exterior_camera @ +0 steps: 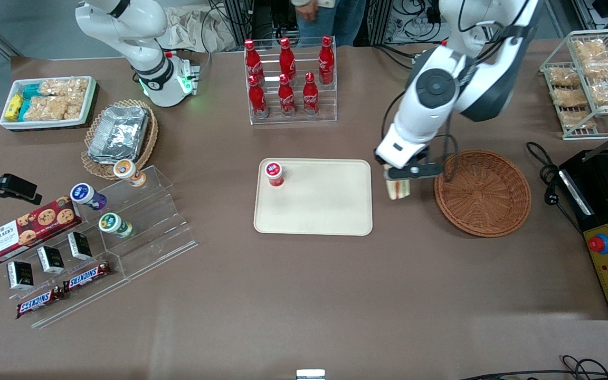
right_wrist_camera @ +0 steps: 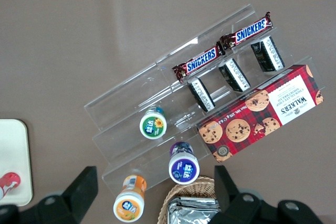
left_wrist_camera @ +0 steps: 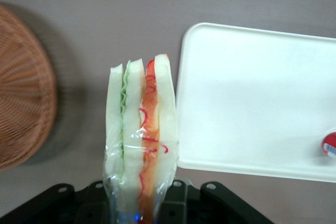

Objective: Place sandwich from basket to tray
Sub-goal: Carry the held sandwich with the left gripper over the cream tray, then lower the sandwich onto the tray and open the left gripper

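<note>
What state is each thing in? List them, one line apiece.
Sandwich: wrapped, held upright in the air between basket and tray.
Gripper: shut on the sandwich, above the bare table.
Basket: empty, on the table.
Tray: flat on the table, carrying only a red-lidded cup near one corner.
Cola bottles: capped, upright in their clear rack.
</note>
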Controlling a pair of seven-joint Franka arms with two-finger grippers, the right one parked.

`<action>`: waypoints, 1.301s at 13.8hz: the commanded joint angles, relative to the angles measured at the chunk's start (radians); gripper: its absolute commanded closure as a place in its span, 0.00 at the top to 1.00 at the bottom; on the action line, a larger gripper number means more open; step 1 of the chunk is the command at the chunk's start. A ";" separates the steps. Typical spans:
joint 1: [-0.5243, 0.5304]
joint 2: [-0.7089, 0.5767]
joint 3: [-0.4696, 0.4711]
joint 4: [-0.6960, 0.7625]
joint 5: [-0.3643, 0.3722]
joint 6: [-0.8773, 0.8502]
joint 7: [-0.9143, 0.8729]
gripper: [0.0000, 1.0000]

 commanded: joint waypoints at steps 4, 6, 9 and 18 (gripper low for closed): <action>-0.107 0.132 0.007 -0.086 0.049 0.290 0.032 0.00; -0.143 0.181 0.007 -0.088 0.109 0.325 0.020 0.00; -0.148 0.246 0.008 -0.088 0.147 0.376 0.023 0.00; -0.134 0.304 0.013 -0.079 0.203 0.437 0.029 0.95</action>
